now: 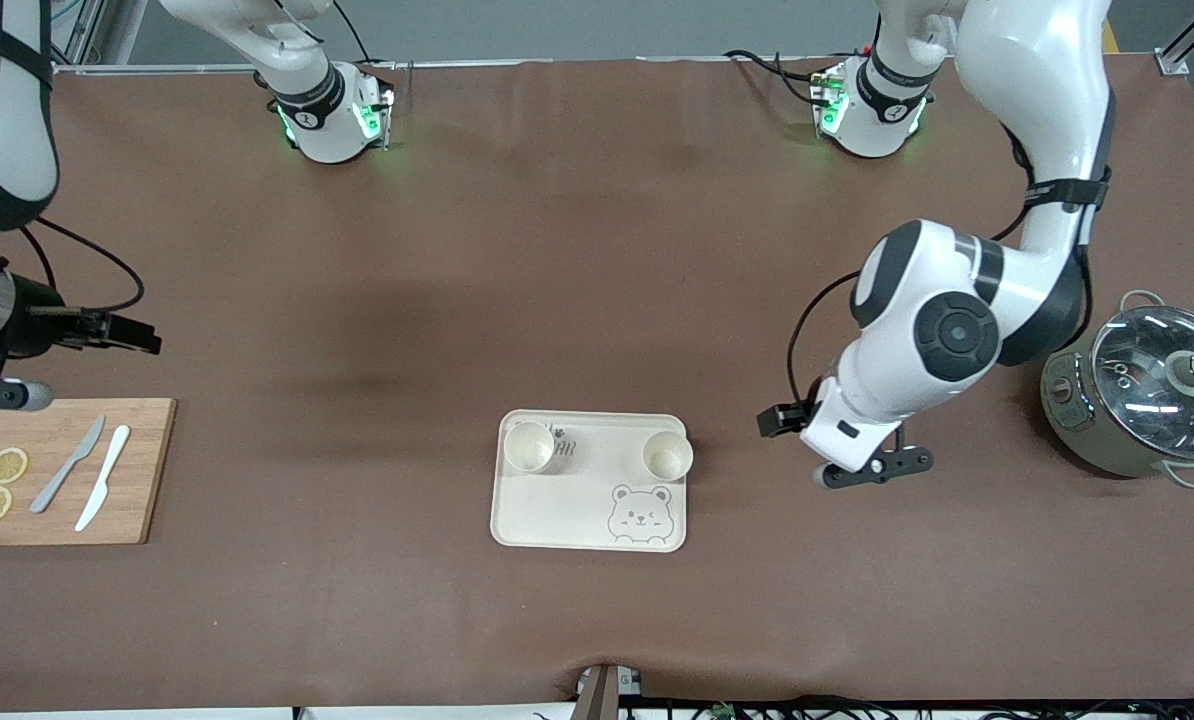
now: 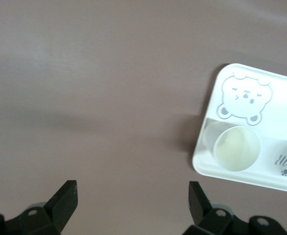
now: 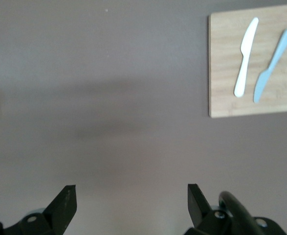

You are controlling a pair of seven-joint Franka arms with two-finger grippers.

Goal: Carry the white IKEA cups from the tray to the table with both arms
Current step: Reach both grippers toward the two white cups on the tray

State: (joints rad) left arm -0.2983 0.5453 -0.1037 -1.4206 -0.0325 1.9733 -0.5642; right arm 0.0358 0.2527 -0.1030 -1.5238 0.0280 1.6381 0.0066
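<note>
The brown table (image 1: 557, 250) carries the cream bear-face tray (image 1: 577, 520), the landmark here. The left gripper (image 1: 862, 468) hangs over bare table beside the tray, toward the left arm's end, its fingers (image 2: 65, 203) spread wide and holding nothing. The right gripper (image 1: 117, 335) is up over the table beside the wooden cutting board (image 1: 137, 470), well apart from the tray toward the right arm's end, equally wide open and empty.

The approach seems to be the step in hand. To do it well, each arm should probably take the cup at its own end, coming down centred over the rim so one finger passes inside or both straddle the wall without tipping it.

The tray holds both white IKEA cups, upright and empty: one cup (image 1: 667, 456) at the corner nearest the left gripper, the other cup (image 1: 529, 446) at the corner toward the right arm's end, both along the tray's edge farther from the front camera. Neither is on the table yet.
</note>
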